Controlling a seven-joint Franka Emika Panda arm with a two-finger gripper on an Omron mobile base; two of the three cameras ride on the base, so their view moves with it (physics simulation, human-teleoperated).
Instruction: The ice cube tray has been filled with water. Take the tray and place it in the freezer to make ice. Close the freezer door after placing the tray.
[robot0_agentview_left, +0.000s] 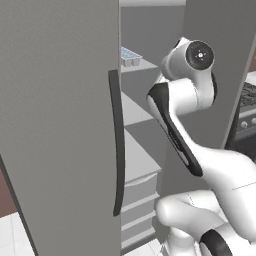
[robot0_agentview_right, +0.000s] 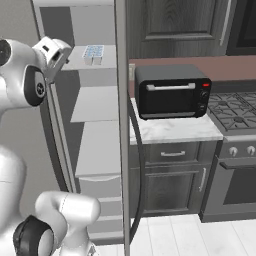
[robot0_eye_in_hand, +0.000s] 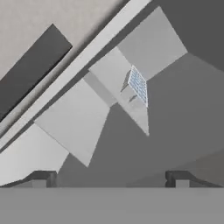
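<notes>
The ice cube tray (robot0_agentview_right: 93, 53) sat on an upper shelf (robot0_agentview_right: 95, 63) inside the freezer (robot0_agentview_left: 142, 165), at about eleven o'clock in the right base view. The gripper (robot0_eye_in_hand: 112, 177) had its jaws spread apart, empty, well back from the tray.

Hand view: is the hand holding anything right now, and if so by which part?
Nothing is held. The hand is open, with empty space between its fingertips. The ice cube tray sits apart on a freezer shelf.

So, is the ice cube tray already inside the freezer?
Yes. The ice cube tray lies flat on an upper white shelf inside the freezer, apart from the hand.
</notes>
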